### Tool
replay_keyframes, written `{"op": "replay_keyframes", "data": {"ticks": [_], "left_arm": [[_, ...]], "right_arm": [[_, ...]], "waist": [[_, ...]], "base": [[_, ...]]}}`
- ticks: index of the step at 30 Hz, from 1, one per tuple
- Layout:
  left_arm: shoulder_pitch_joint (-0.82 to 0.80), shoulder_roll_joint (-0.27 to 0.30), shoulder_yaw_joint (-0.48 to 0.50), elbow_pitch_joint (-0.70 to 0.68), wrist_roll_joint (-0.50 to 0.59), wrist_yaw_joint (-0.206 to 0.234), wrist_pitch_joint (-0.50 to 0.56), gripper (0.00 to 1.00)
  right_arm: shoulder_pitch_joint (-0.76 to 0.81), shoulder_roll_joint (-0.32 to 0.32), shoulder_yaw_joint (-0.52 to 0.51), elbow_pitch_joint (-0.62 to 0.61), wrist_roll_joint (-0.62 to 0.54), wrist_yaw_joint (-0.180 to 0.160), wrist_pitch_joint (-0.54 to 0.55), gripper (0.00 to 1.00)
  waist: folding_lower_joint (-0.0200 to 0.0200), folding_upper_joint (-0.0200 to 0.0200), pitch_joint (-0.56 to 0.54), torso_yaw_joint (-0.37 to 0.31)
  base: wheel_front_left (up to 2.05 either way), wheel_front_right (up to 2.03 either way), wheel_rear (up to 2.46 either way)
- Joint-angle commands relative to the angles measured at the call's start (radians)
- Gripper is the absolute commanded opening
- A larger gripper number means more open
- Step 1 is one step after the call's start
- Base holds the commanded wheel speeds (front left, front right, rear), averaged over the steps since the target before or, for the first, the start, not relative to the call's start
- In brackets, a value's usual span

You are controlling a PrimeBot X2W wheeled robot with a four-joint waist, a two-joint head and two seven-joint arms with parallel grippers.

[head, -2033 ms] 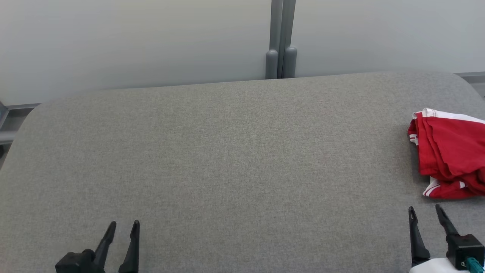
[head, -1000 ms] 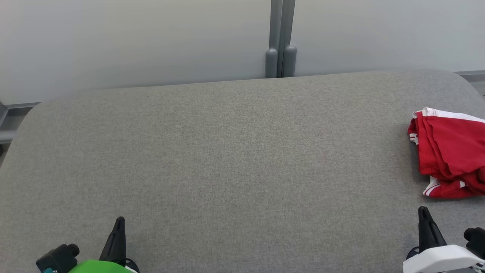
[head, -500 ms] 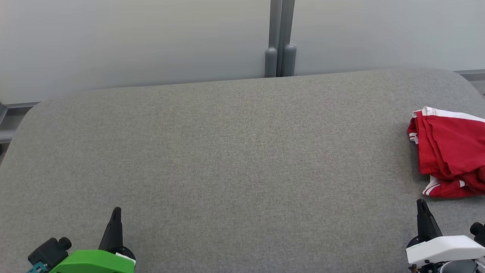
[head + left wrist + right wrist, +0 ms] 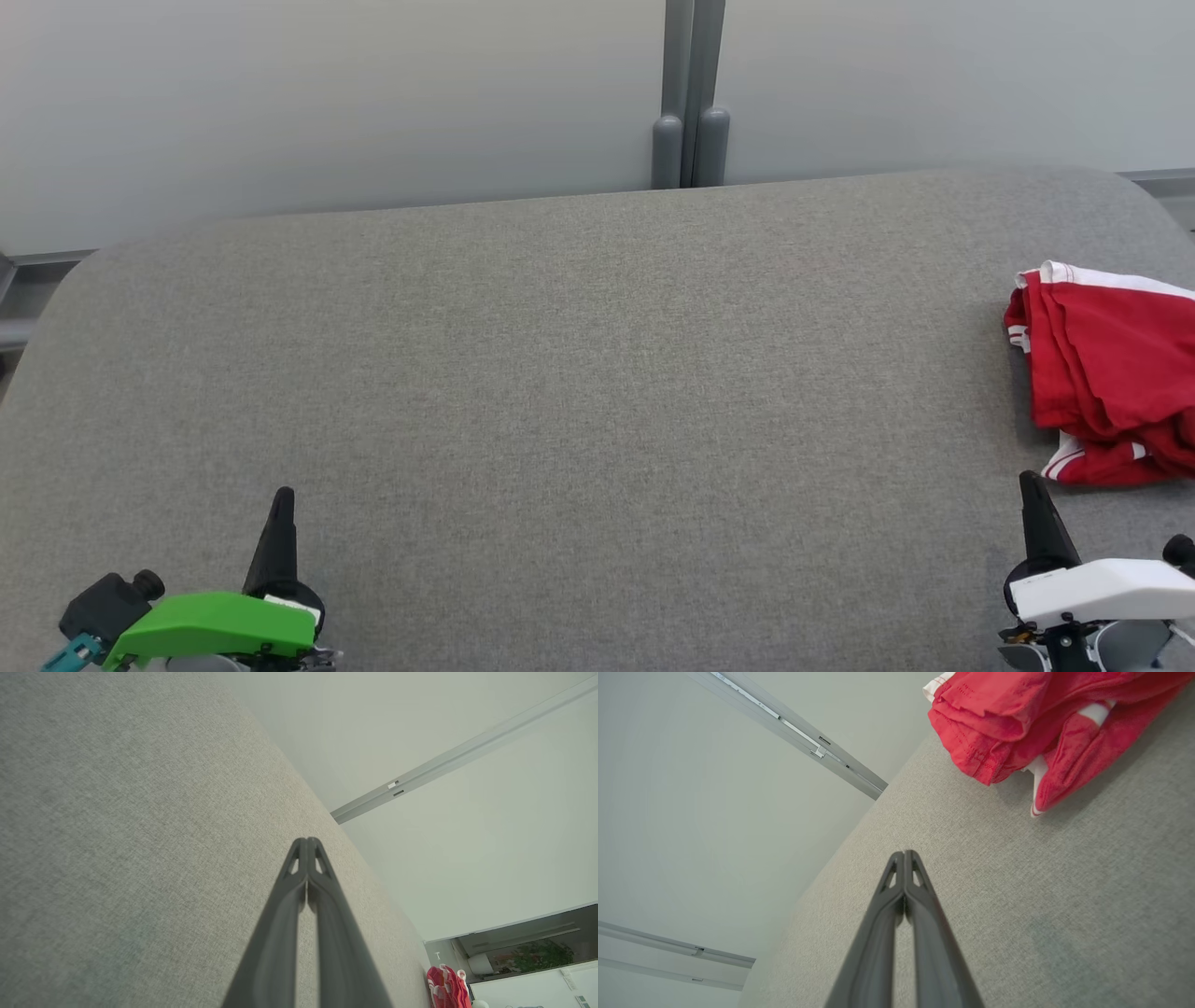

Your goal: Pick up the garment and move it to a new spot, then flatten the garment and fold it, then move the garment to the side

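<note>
A folded red garment with white trim (image 4: pixel 1111 373) lies at the right edge of the grey padded table (image 4: pixel 560 373), partly cut off by the head view's border. It also appears in the right wrist view as a red bundle (image 4: pixel 1017 723) and far off in the left wrist view (image 4: pixel 446 987). My right gripper (image 4: pixel 1034 499) hovers just in front of the garment, shut and empty (image 4: pixel 904 854). My left gripper (image 4: pixel 282 509) sits at the lower left, far from the garment, its fingers pressed together on nothing (image 4: pixel 307 841).
A pale partition wall with a grey vertical post (image 4: pixel 691 93) stands behind the table. The table's far edge (image 4: pixel 597 198) curves down at both corners. A wide stretch of bare grey fabric lies between the two grippers.
Both grippers have shut and rolled onto their sides since two seconds ago. Each has crept a little forward up the view. The garment has not moved.
</note>
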Motion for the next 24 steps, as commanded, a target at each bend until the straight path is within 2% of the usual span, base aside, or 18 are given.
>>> {"op": "replay_keyframes", "data": {"ticks": [1, 24], "left_arm": [[-0.026, 0.002, 0.009, -0.009, -0.021, -0.001, 0.007, 0.00], [-0.071, -0.026, 0.051, -0.012, -0.222, -0.002, 0.068, 0.00]], "right_arm": [[-0.022, -0.007, 0.001, -0.007, 0.034, 0.000, 0.008, 0.00], [-0.070, -0.011, 0.009, 0.004, 0.325, 0.000, 0.076, 0.00]], "waist": [[0.0000, 0.0000, 0.000, 0.000], [0.0000, 0.0000, 0.004, -0.002]], "base": [[0.00, 0.00, 0.00], [0.00, 0.00, 0.00]]}}
